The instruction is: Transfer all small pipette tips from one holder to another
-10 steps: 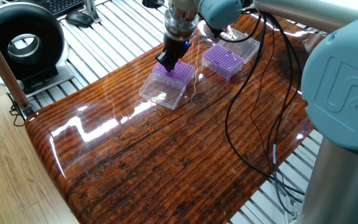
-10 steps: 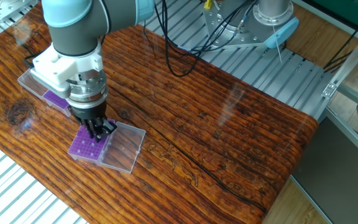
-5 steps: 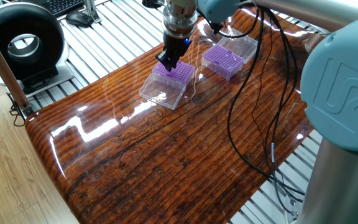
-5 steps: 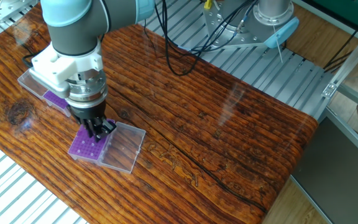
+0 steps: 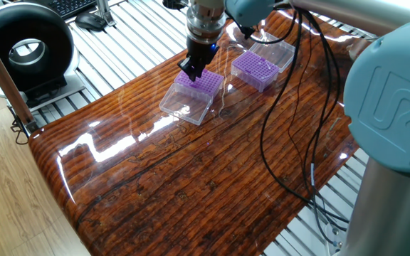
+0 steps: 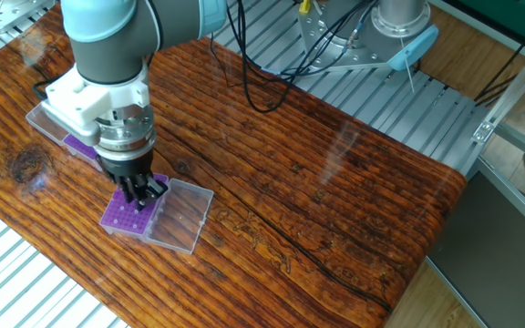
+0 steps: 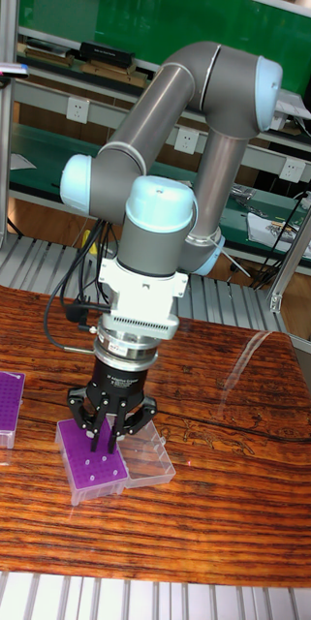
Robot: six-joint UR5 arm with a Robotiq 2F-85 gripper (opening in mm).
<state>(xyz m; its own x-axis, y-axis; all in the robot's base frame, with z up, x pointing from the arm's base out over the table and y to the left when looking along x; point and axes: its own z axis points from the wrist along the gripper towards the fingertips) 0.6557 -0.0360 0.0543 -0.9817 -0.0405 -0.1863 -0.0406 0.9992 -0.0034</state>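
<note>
Two purple holders with open clear lids stand on the wooden table. My gripper (image 5: 191,71) (image 6: 145,193) (image 7: 105,442) hangs point-down just over the nearer holder (image 5: 203,83) (image 6: 124,215) (image 7: 93,472), at the edge beside its lid (image 5: 185,106) (image 6: 182,217) (image 7: 147,455). The fingers (image 7: 97,424) are partly open, with a gap at the tips. Anything held between them is too small to make out. The second holder (image 5: 255,69) (image 6: 81,147) (image 7: 0,398) stands apart from the gripper. The small pipette tips (image 5: 252,65) show only as a few small white pieces on the holder tops.
Black cables (image 5: 290,142) trail across the table from the arm, and the robot's blue base (image 5: 397,107) stands at the right. A black round device (image 5: 23,46), a keyboard (image 5: 73,6) and a mouse (image 5: 91,21) lie beyond the table's edge. A metal stand (image 6: 399,27) rises behind.
The gripper has stayed in place over the nearer holder. Both holders and lids are where they were.
</note>
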